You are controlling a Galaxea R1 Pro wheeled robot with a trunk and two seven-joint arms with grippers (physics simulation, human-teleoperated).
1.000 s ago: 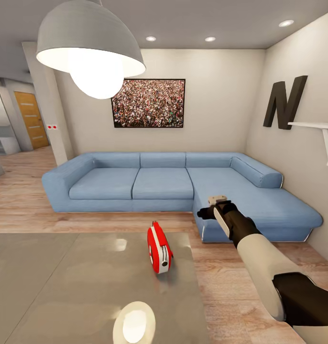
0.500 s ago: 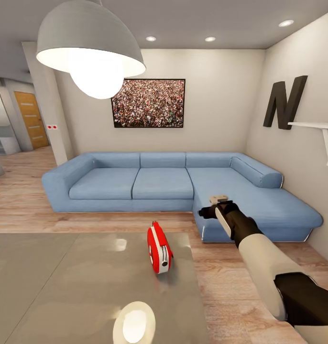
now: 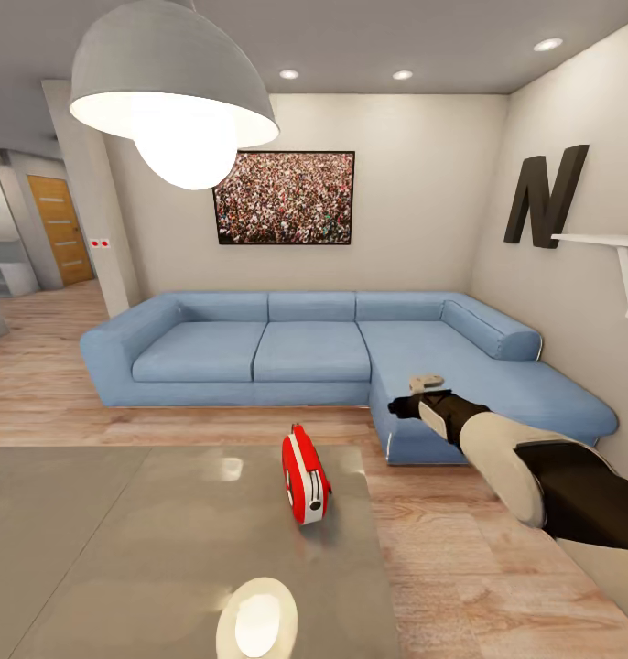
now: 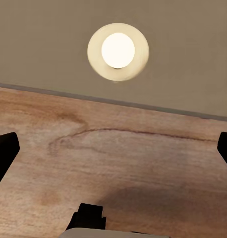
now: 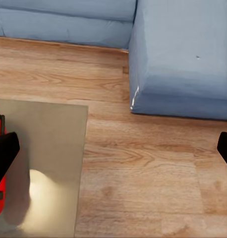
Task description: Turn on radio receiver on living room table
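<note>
Red, rounded radio receiver (image 3: 305,480) upright near far right edge of glossy grey table (image 3: 122,549), long axis running away from robot; right gripper (image 3: 415,395) nearer, empty, fingers wide apart, raised beyond table's right edge.

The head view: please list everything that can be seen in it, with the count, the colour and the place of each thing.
radio: 1, red with a white band, upright on the table near its far right corner
table: 1, glossy grey, in the foreground
sofa: 1, blue, L-shaped, against the back wall and the right wall
picture: 1, a crowd in a dark frame, on the back wall above the sofa
lamp: 1, white, lit, hanging at upper left
letter N: 1, dark, on the right wall
shelf: 1, white, on the right wall
door: 1, wooden, far left
floor: light wood planks
right gripper: 1, dark, held over the floor to the right of the table, apart from the radio
</note>
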